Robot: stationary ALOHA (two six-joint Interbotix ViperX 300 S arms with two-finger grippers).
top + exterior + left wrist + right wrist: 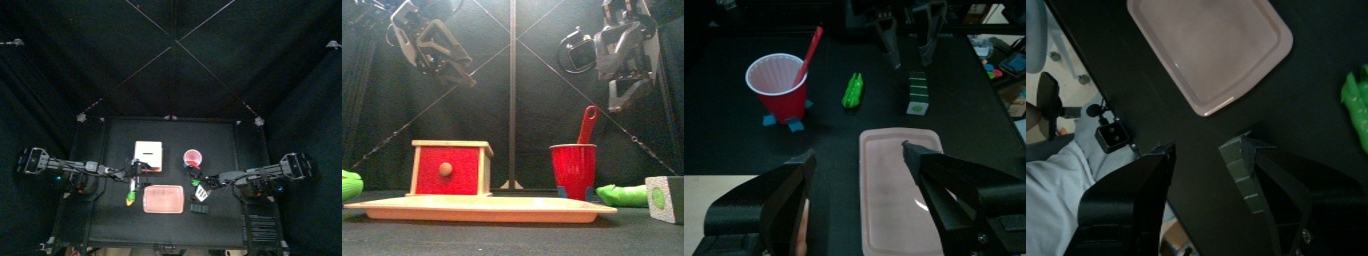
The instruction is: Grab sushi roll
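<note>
The sushi roll point(199, 207) is a small dark chunk with a green and white end, lying on the table right of the pink tray point(163, 199). It shows at the far right of the front view point(663, 198), in the left wrist view point(918, 93), and in the right wrist view point(1244, 175). My right gripper point(201, 184) hangs open and empty above it, well off the table point(623, 75); the roll lies below, between the jaws point(1211, 148). My left gripper point(134, 185) is open and empty, raised over the tray's left side point(858, 155).
A red cup point(194, 158) with a red spoon stands behind the tray, and a red and white box point(144, 153) stands left of it. A small bright green piece point(854, 90) lies between cup and roll. A yellow-green item point(130, 197) lies left of the tray.
</note>
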